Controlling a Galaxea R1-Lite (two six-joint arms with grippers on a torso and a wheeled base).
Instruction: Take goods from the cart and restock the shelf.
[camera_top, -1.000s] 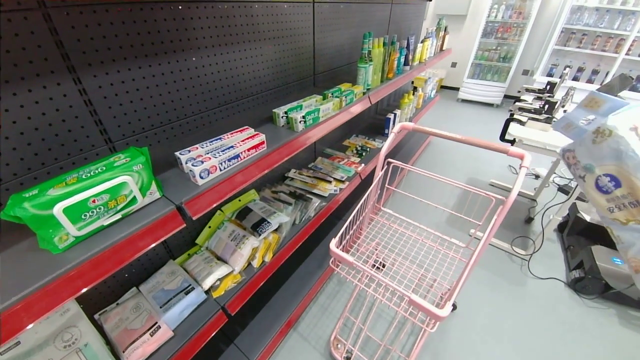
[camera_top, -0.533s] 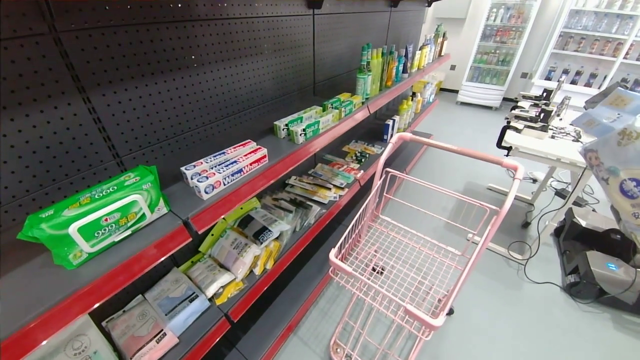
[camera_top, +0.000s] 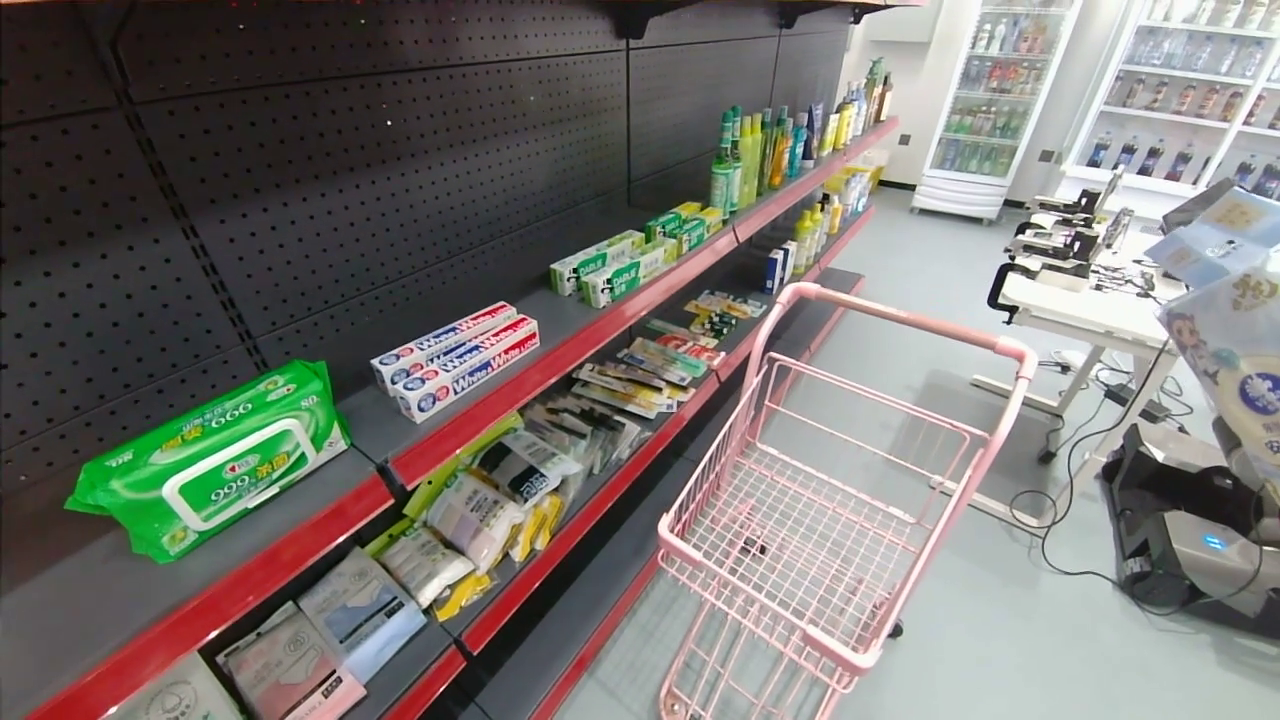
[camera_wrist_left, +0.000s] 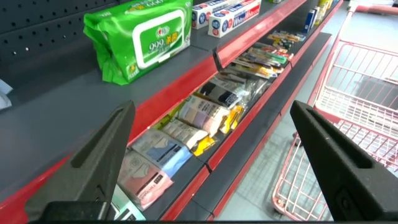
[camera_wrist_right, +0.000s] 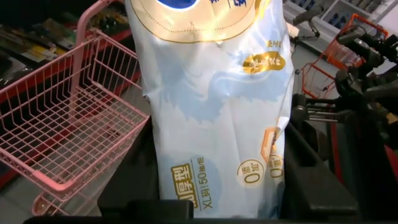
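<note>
Your head camera has swung, sliding everything across its view, while the right gripper (camera_wrist_right: 217, 193) stays clamped on the soft white-and-pale-blue plastic pack (camera_wrist_right: 214, 112). It holds the pack out to the right of the pink wire cart (camera_top: 905, 312), well apart from the red-edged grey shelf (camera_top: 250, 572). The left gripper (camera_wrist_left: 211, 155) hangs spread and empty by that shelf; on the swing across, the floppy pack could snag the cart's handle or slip.

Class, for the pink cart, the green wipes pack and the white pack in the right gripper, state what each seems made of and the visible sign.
Pink cart: thin wire grid, probably painted metal, smooth finish.
Green wipes pack: soft plastic film, glossy, creased at its ends.
White pack: also soft plastic film, with sheen and wrinkles; contents unclear.
</note>
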